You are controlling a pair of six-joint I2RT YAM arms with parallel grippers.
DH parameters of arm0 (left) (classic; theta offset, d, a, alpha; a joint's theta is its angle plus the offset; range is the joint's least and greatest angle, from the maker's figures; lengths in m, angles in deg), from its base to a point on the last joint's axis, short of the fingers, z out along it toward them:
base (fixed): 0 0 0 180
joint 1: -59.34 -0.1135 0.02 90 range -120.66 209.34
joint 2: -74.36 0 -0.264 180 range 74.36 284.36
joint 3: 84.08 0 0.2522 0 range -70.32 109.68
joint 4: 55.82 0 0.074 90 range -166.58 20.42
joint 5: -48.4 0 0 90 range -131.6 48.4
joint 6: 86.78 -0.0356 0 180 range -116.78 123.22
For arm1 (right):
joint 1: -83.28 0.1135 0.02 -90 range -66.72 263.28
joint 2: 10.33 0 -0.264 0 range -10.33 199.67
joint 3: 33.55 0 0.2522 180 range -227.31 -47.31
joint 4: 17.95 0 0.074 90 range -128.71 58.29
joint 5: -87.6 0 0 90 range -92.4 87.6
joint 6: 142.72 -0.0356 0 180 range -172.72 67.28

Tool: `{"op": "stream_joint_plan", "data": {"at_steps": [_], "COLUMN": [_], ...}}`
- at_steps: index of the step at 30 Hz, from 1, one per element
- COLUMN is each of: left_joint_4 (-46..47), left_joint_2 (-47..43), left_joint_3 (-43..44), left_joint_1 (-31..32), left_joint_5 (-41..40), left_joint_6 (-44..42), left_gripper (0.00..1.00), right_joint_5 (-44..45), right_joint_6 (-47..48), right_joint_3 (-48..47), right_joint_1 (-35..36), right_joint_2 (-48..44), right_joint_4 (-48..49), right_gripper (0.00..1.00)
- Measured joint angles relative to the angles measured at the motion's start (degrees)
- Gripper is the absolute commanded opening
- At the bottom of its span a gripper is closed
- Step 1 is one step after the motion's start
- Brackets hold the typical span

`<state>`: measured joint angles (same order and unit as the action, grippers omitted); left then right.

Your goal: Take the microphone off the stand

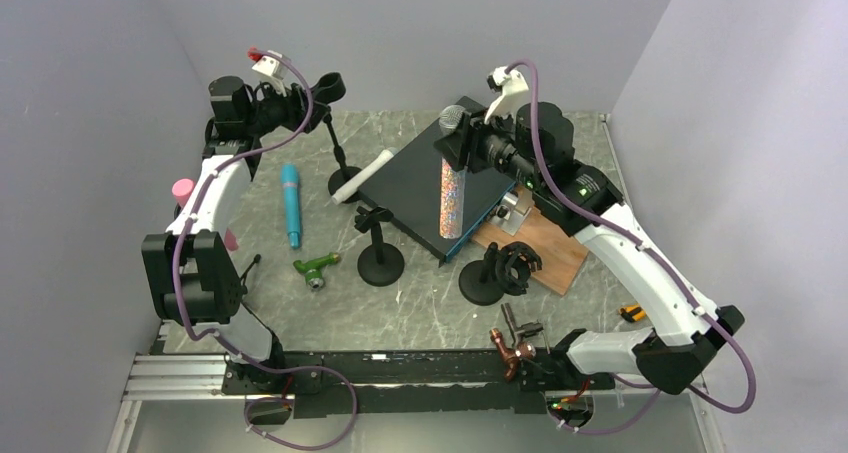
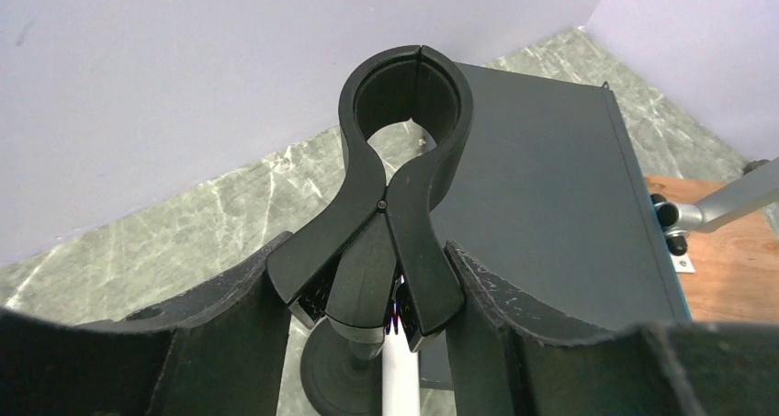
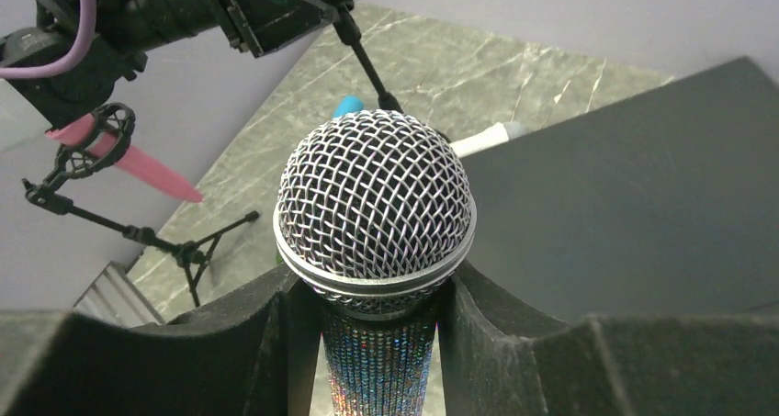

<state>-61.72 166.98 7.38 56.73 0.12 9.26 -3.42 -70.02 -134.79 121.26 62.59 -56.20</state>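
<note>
Grey-green marbled tabletop [image 1: 425, 308], lilac walls [image 1: 400, 33]

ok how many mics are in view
4: a glitter one in the right gripper, a teal one flat on the table, a white one beside the black box, a pink one on the tripod stand behind the left arm, partly hidden.

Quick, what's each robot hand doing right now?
Left gripper: closed on the empty stand clip, by its handles.
Right gripper: closed on the sparkly microphone.
</note>
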Motion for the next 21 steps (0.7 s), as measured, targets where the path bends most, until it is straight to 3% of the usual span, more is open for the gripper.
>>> {"op": "stream_joint_plan", "data": {"at_steps": [6, 7, 9, 11, 12, 16, 19, 21], "left_joint_4": [-6.08, -6.84, -7.89, -9.29, -9.73, -9.92, -10.19, -10.78], "left_joint_2": [-0.02, -0.15, -0.61, -1.09, -1.2, -1.29, -1.31, -1.42], "left_joint_3": [2.99, 3.19, 3.23, 3.37, 3.45, 3.45, 3.41, 3.04], "left_joint_1": [0.24, 0.33, 0.39, 0.39, 0.39, 0.44, 0.52, 0.5], "left_joint_5": [-5.44, -6.67, -8.63, -9.86, -10.21, -10.29, -10.1, -10.19], "left_joint_6": [-2.45, -2.58, -2.71, -2.86, -2.86, -2.95, -4.48, -5.81], "left_gripper": [0.0, 0.06, 0.42, 0.3, 0.3, 0.6, 0.96, 0.99], "right_joint_5": [0.31, 0.5, 0.7, 0.7, 0.7, 0.61, 0.59, 0.59], "right_joint_6": [-3.69, -4.02, -4.72, -5.29, -5.46, -6.73, -7.48, -7.82], "right_joint_3": [1.4, 1.46, 1.9, 2.84, 3.37, 7.08, 9.53, 10.43], "right_joint_1": [0.48, 0.63, 1.38, 2.69, 3.21, 5.07, 5.27, 5.33], "right_joint_2": [-1.42, -1.4, -1.38, -1.38, -1.38, -1.38, -1.38, -1.38], "right_joint_4": [-1.7, -1.73, -1.68, -1.49, -1.46, -0.98, -0.94, -0.92], "right_gripper": [0.0, 0.0, 0.0, 0.0, 0.0, 0.0, 0.0, 0.0]}}
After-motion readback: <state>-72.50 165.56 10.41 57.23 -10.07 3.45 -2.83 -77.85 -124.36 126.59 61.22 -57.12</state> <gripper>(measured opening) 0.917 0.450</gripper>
